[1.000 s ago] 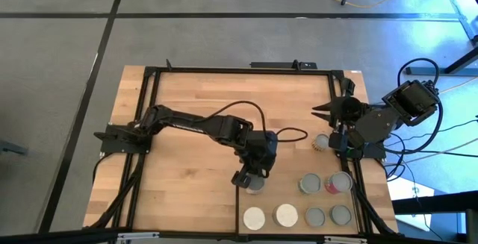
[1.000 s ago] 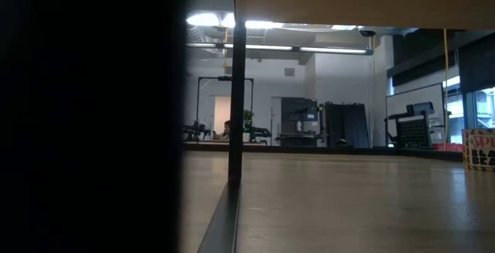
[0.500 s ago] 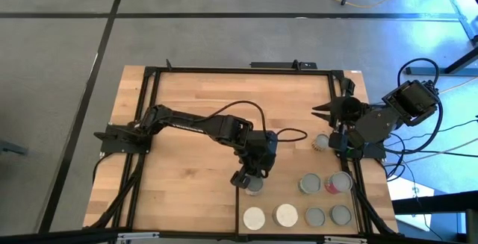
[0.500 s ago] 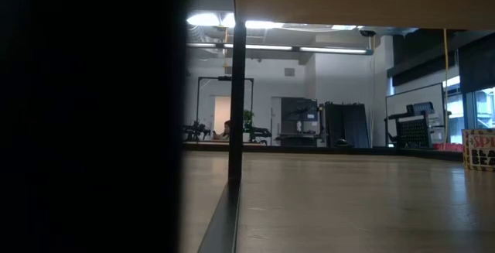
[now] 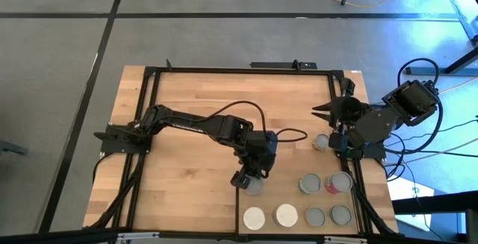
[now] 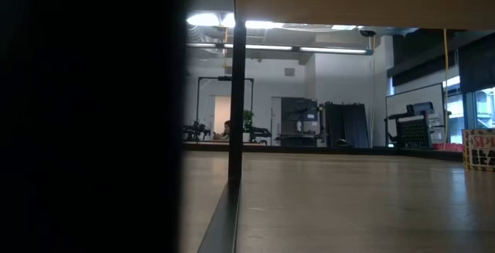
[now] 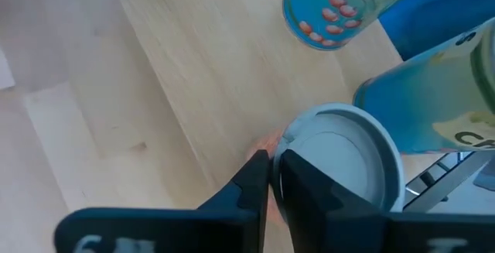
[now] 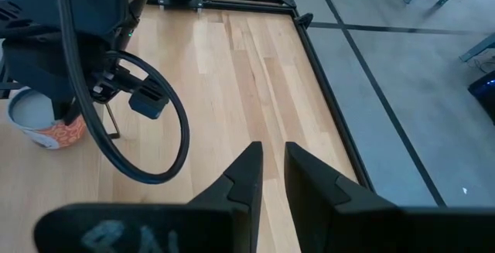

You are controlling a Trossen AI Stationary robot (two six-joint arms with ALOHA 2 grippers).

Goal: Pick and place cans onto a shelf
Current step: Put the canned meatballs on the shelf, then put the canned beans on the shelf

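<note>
High view: the left gripper (image 5: 247, 177) hangs directly over a grey-topped can (image 5: 255, 186) standing at the left edge of the shelf (image 5: 295, 162), beside its black strip. Left wrist view: the gripper's fingers (image 7: 251, 187) stand nearly together beside the can's lid (image 7: 340, 164), with no grasp visible; whether they are released cannot be told. A blue can (image 7: 329, 9) nearby carries red dots and the letter fragment "herries"; another blue label beyond is unreadable. High view: six more cans (image 5: 299, 199) stand on the shelf's near part, two white-topped (image 5: 270, 216). The right gripper (image 5: 317, 110) waits at the surface's right edge, fingers narrowly parted, empty.
</note>
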